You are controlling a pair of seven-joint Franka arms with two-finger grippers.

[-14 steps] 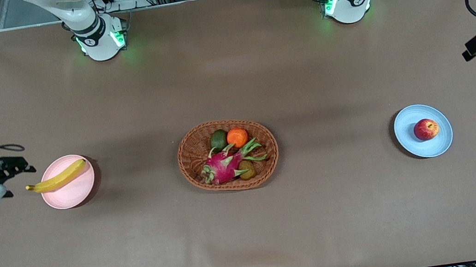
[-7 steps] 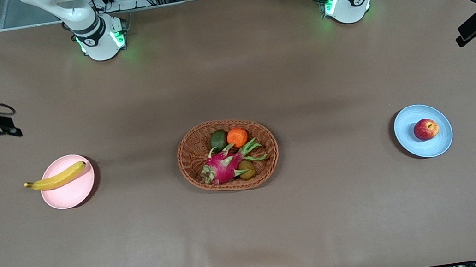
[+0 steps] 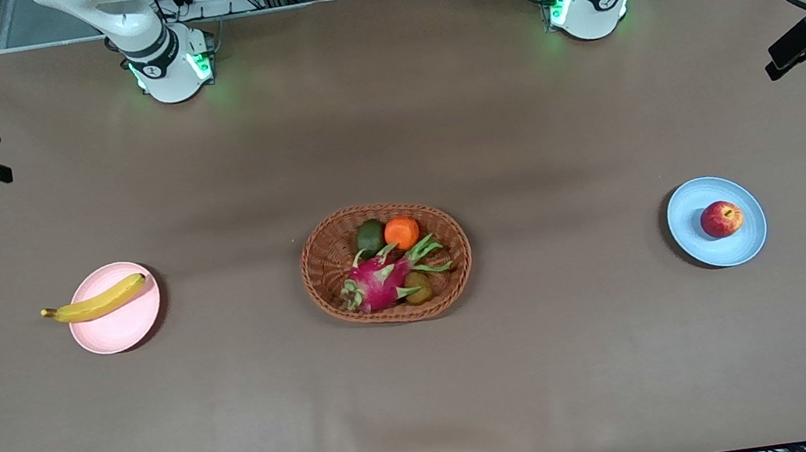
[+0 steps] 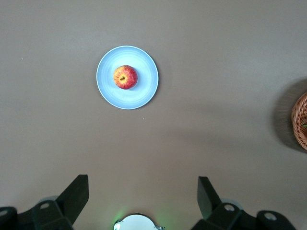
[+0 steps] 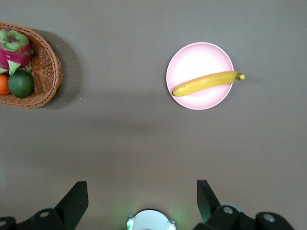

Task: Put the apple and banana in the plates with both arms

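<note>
The yellow banana [image 3: 95,301] lies across the pale pink plate [image 3: 119,329] toward the right arm's end of the table, its dark tip overhanging the rim. The red apple [image 3: 721,219] sits on the light blue plate [image 3: 722,248] toward the left arm's end. My right gripper [image 5: 142,189] is open and empty, high over bare table, with the banana [image 5: 207,83] and pink plate [image 5: 199,60] below it. My left gripper [image 4: 143,184] is open and empty, high over bare table, with the apple [image 4: 125,77] and blue plate [image 4: 144,88] below it.
An oval wicker basket [image 3: 318,265] stands mid-table between the plates, holding a pink dragon fruit [image 3: 377,278], an orange [image 3: 401,232] and green and brown fruit. The two arm bases [image 3: 169,66] [image 3: 588,3] stand along the table's edge farthest from the front camera.
My right hand has left the pink plate's side and drawn up and back toward the bases. My left hand has drawn back a little too. The fruit has not moved.
</note>
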